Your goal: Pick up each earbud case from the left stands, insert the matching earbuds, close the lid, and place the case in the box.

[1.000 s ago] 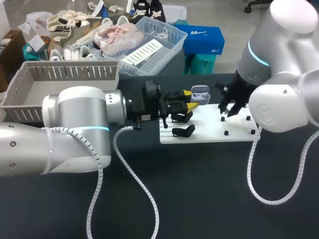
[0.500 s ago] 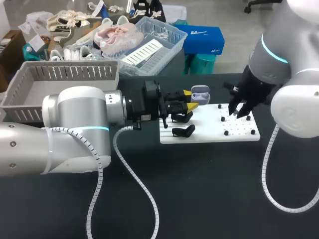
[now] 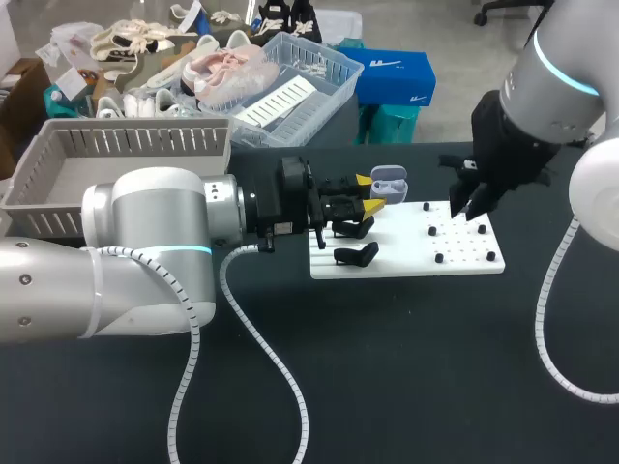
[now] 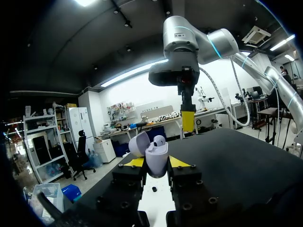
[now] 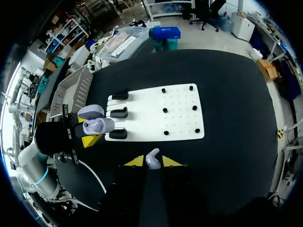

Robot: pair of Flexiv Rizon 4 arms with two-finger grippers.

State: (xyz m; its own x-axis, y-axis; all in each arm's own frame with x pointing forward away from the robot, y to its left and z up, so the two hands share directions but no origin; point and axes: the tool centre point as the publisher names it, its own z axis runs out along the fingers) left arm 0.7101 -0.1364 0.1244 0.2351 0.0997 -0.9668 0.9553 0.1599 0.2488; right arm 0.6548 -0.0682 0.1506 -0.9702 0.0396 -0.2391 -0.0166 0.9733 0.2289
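A pale lilac earbud case (image 3: 389,181) with its lid up is held over the left end of the white board (image 3: 406,259) by my left gripper (image 3: 368,192), shut on it. In the left wrist view the case (image 4: 156,160) sits between the yellow tips with one earbud (image 4: 159,140) in it. My right gripper (image 3: 464,208) hangs above the board's far right part. In the right wrist view it (image 5: 151,161) is shut on a small white earbud (image 5: 152,158), high over the board (image 5: 182,120), with the case (image 5: 97,124) off to the side. From the left wrist view the right gripper (image 4: 188,120) hangs beyond the case.
Black stands (image 3: 356,254) sit on the board's left end and small black pegs (image 3: 432,231) dot its right half. A grey slatted box (image 3: 58,188) stands at the table's back left, partly behind my left arm.
My right arm has lifted and drawn back to the right, carrying its gripper up off the board. The left arm and the case have kept still.
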